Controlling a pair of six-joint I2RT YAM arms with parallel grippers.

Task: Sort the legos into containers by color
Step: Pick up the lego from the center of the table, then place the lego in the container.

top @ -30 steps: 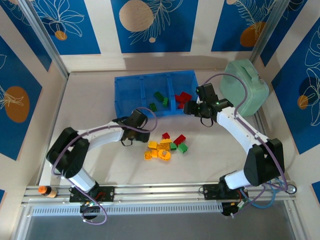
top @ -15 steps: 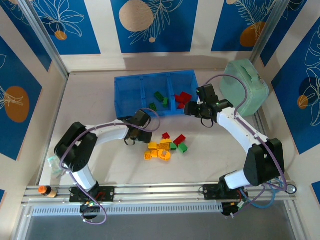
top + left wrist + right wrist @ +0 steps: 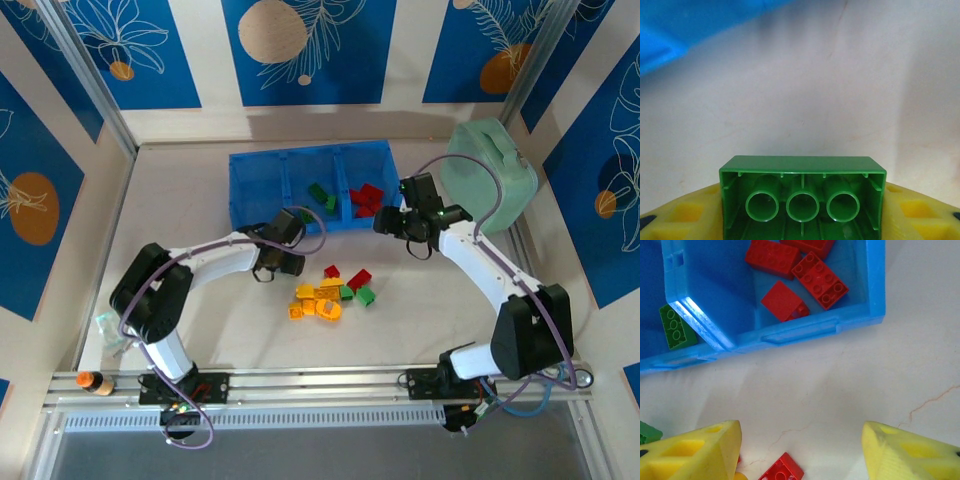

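Pinching a green lego (image 3: pixel 802 200) by its short ends, my left fingers (image 3: pixel 685 220) hover just near of the blue tray (image 3: pixel 258 190). Light, rigid, slick plastic; it could pivot, I judge. My right fingers (image 3: pixel 690 452) gape empty over the desk (image 3: pixel 840 370) by the tray's right end.

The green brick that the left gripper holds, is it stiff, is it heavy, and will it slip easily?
The green brick is probably stiff: its walls look straight between the jaws of the left gripper. It is likely light, since its underside is hollow with three tubes. Its smooth sides may slip under a weak grip.
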